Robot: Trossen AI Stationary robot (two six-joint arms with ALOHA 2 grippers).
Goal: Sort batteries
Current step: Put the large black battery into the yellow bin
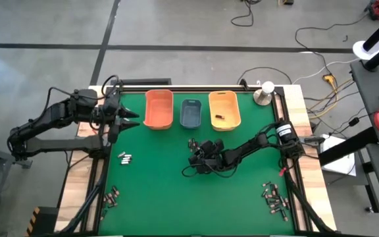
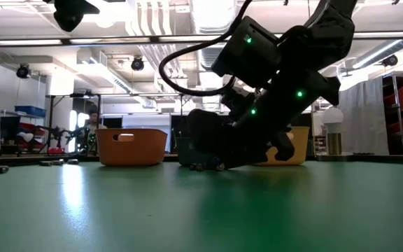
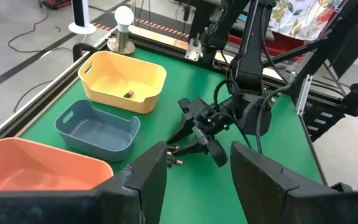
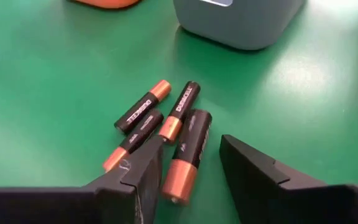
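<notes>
R claw [image 4: 191, 171] spread round fat copper-tipped battery [image 4: 186, 154]; L claw [image 3: 197, 168] spread.

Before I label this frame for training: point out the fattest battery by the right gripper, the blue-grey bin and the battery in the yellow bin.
fattest battery [image 4: 188, 149], right wrist view, dark body
blue-grey bin [image 1: 192, 113], high view, floor
battery in the yellow bin [image 3: 128, 94], left wrist view, its middle

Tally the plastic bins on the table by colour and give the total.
Orange bin: 1
Blue-grey bin: 1
Yellow-orange bin: 1
Total: 3 bins
</notes>
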